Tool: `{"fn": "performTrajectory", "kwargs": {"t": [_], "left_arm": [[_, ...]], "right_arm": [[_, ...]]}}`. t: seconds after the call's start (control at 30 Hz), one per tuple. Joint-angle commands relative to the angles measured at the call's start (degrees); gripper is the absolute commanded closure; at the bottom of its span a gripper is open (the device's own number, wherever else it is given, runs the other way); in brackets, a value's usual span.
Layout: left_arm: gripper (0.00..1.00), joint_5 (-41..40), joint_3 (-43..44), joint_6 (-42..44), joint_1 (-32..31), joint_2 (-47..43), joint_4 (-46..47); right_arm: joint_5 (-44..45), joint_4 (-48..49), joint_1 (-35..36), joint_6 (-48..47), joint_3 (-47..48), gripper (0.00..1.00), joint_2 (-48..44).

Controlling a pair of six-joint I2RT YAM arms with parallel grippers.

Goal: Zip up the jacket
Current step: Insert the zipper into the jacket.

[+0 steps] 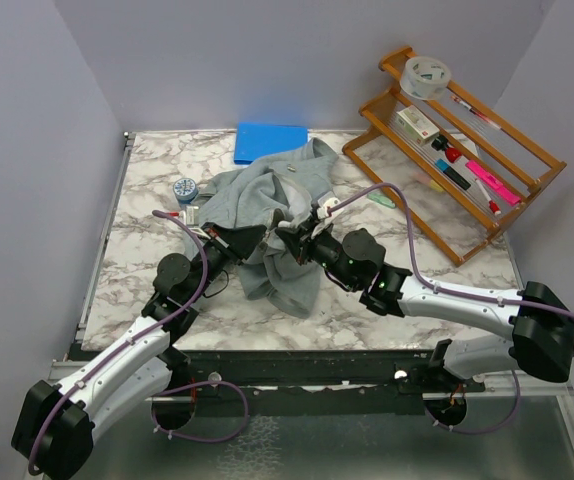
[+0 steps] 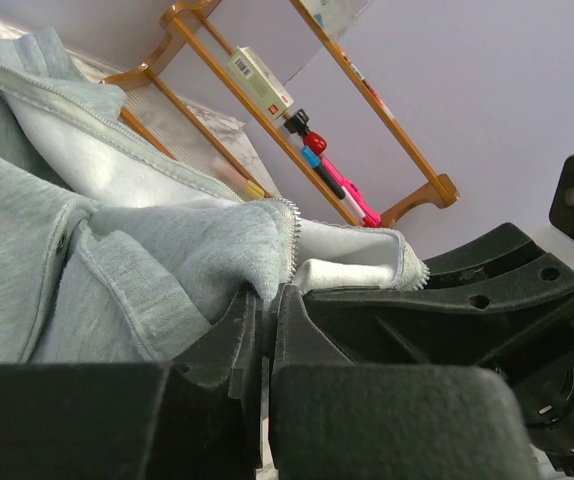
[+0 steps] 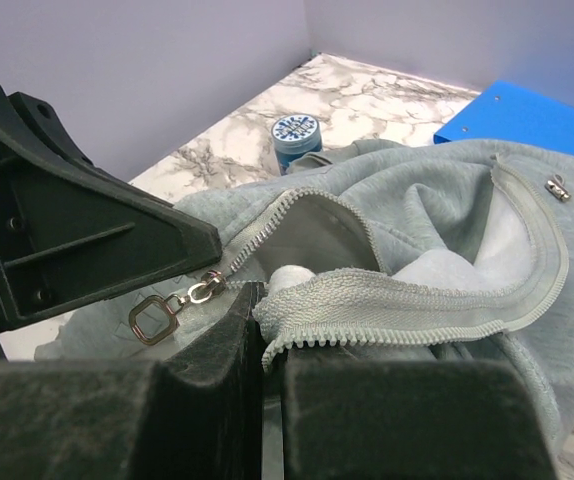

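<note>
The light grey fleece jacket (image 1: 267,200) lies crumpled in the middle of the marble table, its zipper open. My left gripper (image 1: 259,238) is shut on a fold of the jacket's front edge (image 2: 237,250) beside the zipper teeth. My right gripper (image 1: 295,240) is shut on the end of the other zipper tape (image 3: 387,315). The two grippers meet tip to tip over the jacket's lower part. The metal zipper slider with its square pull (image 3: 172,308) hangs just left of my right gripper (image 3: 267,320), next to the left gripper's black body.
A blue flat pad (image 1: 269,141) lies at the back just behind the jacket. A small blue round tin (image 1: 185,189) sits left of the jacket. A wooden rack (image 1: 457,140) with pens, a box and tape stands at the back right.
</note>
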Motion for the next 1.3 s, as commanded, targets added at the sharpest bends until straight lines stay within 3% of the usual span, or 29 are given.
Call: {"fn": "performTrajectory", "kwargs": {"t": [0.0,1.27], "left_arm": [[1.0,-0.4,0.8,-0.6,0.2,-0.9,3.1],[1.0,0.5,-0.3,-1.7,0.2,-1.1,3.1]], "right_arm": [[-3.8,1.1,0.3,-1.2,0.6,1.0,-0.7],[-2.0,2.1,0.3,-0.1,0.2,1.0,-1.7]]}}
